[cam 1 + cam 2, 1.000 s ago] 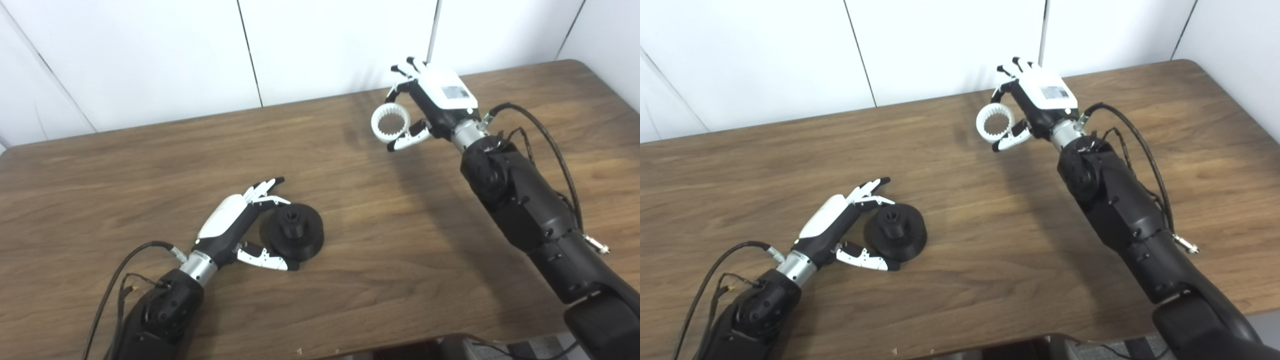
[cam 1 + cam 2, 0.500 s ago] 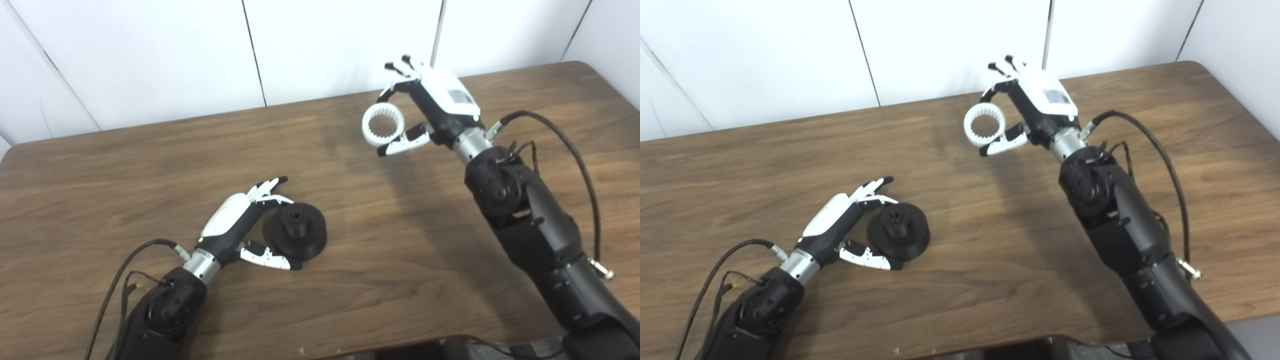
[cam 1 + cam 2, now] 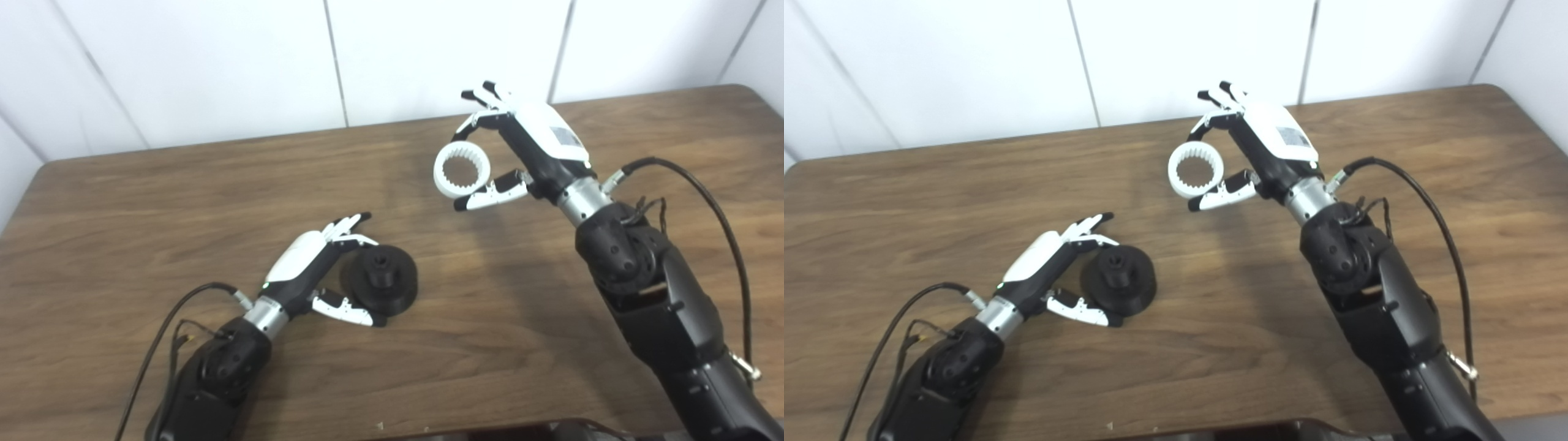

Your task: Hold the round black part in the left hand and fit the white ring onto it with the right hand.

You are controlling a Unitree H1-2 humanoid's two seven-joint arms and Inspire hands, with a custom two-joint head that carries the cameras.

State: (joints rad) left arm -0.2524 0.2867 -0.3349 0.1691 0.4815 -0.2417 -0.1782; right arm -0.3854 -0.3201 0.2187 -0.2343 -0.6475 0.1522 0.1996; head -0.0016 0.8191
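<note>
Left eye view: the white ring is being pinched aloft by the right hand for fitting, while the round black part is being loosely cupped on the table by the left hand's parted fingers.

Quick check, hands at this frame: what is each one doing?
Left hand: cupped around the round black part on the table, grip not confirmed.
Right hand: shut on the white ring, raised.

Round part sits on table left of centre, left hand around its near-left side. Right hand is raised farther back and right, ring pinched at its left.
</note>
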